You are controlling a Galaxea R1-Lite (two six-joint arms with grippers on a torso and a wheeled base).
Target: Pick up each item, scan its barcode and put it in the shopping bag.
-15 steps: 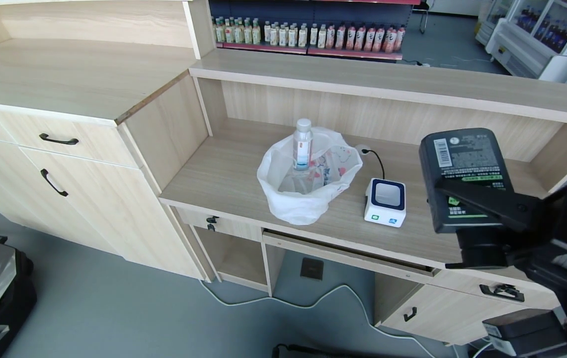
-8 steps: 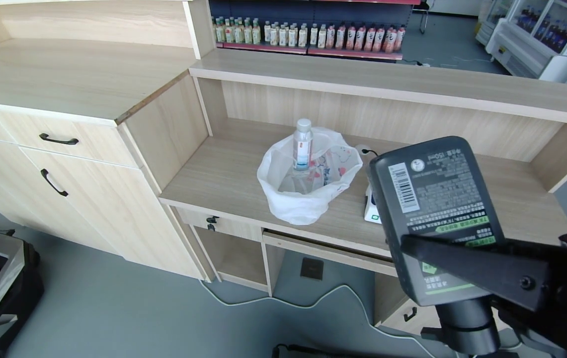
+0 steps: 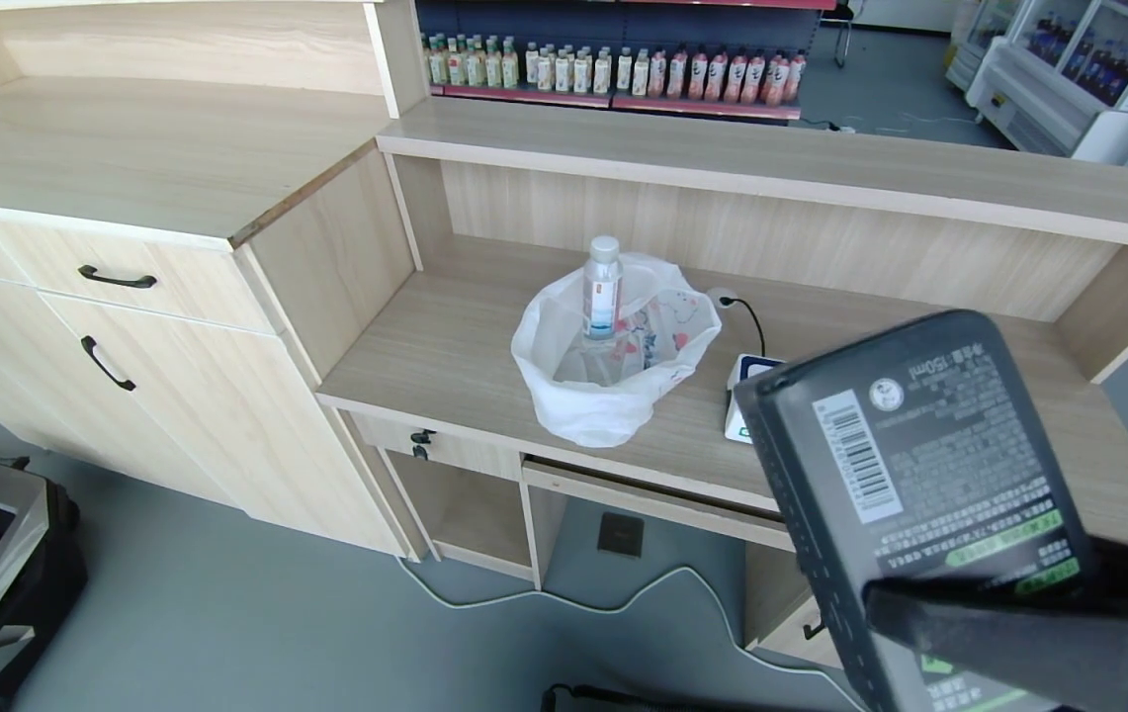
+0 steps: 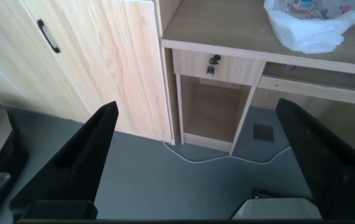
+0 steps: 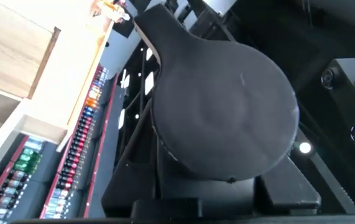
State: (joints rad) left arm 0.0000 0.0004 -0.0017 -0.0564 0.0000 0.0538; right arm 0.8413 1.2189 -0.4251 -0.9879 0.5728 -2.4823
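Right fingers (image 3: pixel 1018 633) pinch one black bottle (image 3: pixel 919 475) | left fingers (image 4: pixel 78 168) spread | one bag (image 3: pixel 573 415), one drink (image 3: pixel 603 287) seemingly inside

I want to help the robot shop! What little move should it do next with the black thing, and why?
Probably turn the black pack over and lower it toward the scanner. Its barcode faces up, while the scanner sits on the counter beneath and behind it, so it likely can't be read this way.
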